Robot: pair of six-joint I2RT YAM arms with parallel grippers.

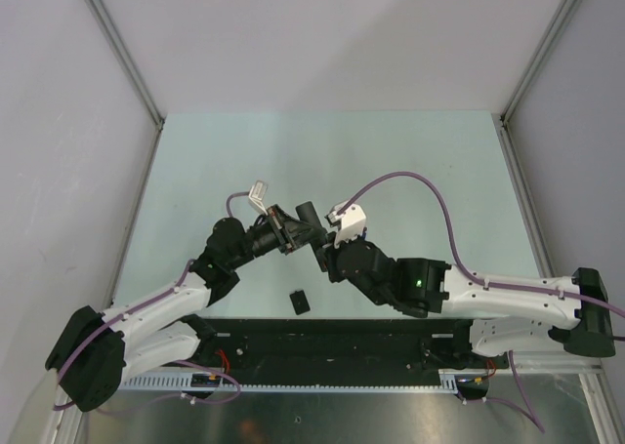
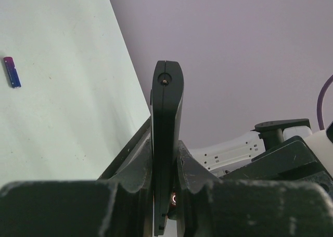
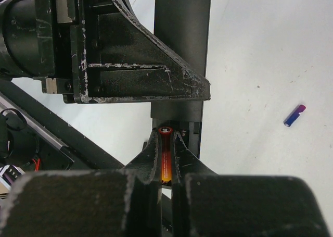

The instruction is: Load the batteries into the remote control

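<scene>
My left gripper (image 2: 165,149) is shut on the remote control (image 2: 167,107), a slim black bar held on edge above the table; the same gripper (image 1: 285,231) shows mid-table from above. My right gripper (image 3: 165,146) is shut on the red-orange battery (image 3: 165,159), whose tip sits at the open compartment in the remote control (image 3: 182,23). In the top view the right gripper (image 1: 322,252) meets the remote control (image 1: 307,212) from the right. The dark blue-purple battery (image 3: 294,115) lies loose on the table, and the left wrist view shows this battery (image 2: 12,72) too.
A small black squarish cover (image 1: 300,300) lies on the table near the front edge, between the two arms. A purple cable (image 1: 430,185) arcs over the right arm. The left gripper's body (image 3: 130,54) fills the upper left of the right wrist view.
</scene>
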